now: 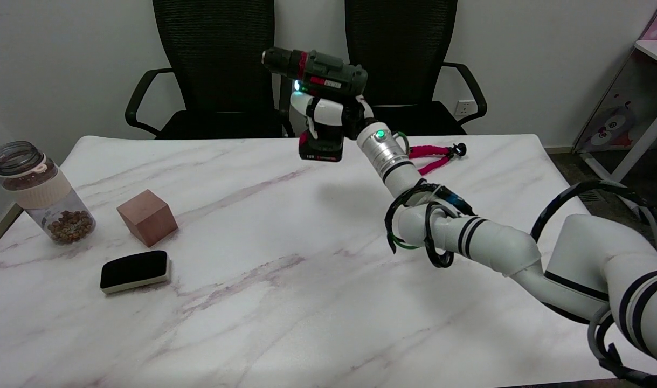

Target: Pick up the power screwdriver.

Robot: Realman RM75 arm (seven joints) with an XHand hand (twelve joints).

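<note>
Right hand [332,116] grips the screwdriver [317,73] by its handle, fingers wrapped around it, chuck pointing to picture left, battery base lowermost. Screwdriver hangs well clear of the counter [285,280], above its far edge, with its shadow on the marble below. Step in hand: the lift, apparently near complete. Next move calls only for a steady hold. Open room lies below and toward the near side; chairs [220,59] stand close behind, pliers [433,157] lie beside the forearm.
</note>
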